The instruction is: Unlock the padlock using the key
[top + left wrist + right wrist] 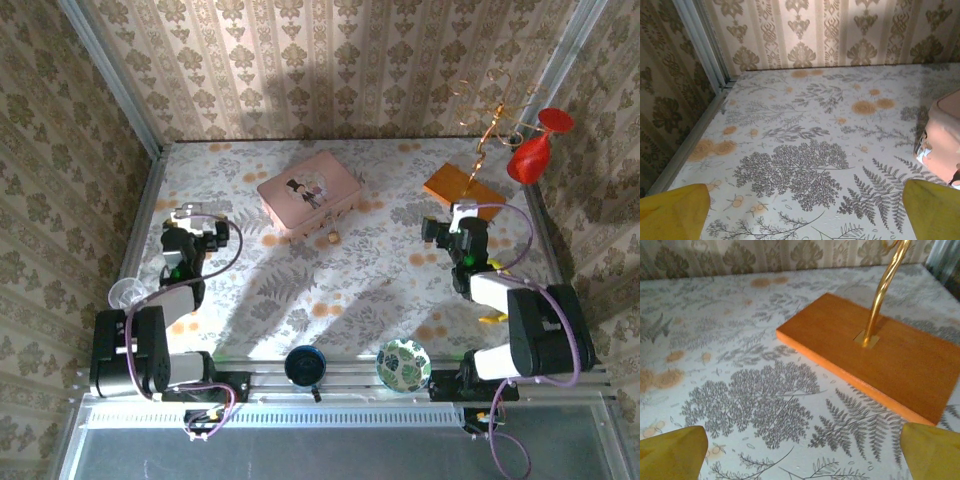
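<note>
Between left pincer and right pincer, both spread empty, sits the padlock; I'd grip its body squarely.

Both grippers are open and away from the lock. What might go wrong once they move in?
1. The padlock is tiny and lies close beside the pink box; the open left gripper may shove either instead of pinching the lock.
2. The right gripper faces the wooden base of the gold stand and may clip it when turning.
</note>
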### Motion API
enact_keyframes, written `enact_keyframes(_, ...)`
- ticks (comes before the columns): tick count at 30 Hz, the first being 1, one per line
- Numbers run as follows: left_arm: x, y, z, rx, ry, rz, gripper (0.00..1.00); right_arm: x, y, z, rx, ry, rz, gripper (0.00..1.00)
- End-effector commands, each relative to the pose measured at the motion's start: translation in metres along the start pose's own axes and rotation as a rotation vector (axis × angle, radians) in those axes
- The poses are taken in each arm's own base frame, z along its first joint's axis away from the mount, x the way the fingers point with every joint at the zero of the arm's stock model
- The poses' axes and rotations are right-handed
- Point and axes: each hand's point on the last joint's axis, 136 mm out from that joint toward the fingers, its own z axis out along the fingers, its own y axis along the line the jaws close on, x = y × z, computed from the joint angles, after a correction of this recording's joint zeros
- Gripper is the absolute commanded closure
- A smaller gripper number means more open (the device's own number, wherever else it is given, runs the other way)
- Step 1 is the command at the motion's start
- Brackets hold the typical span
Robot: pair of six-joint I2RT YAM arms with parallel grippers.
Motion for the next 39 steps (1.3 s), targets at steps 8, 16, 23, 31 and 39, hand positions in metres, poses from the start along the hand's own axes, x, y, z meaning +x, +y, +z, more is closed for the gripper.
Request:
enact_keyframes(8,-0.048,-0.025,-0.039,0.081,0.017,-0.302,0.0,-0.007,-0.006,-0.086,0.129,0.264,0.148,0.17)
enact_keyframes(16,-0.063,-0.078,-0.069,0.219,0.004,-0.345,0.0,0.053,0.066,-0.132,-0.176,0.571,0.151,0.34)
enact_keyframes(23,-0.058,-0.122,-0.071,0.345,0.034,-0.38,0.0,0.084,0.111,-0.135,-0.335,0.715,0.13,0.42)
enact_keyframes(31,-0.042,-0.15,-0.062,0.413,0.114,-0.397,0.0,0.111,0.129,-0.116,-0.317,0.798,0.041,0.5)
enact_keyframes(39,-0.04,-0.151,-0.06,0.413,0.112,-0.396,0.0,0.124,0.142,-0.096,-0.342,0.839,-0.048,0.51)
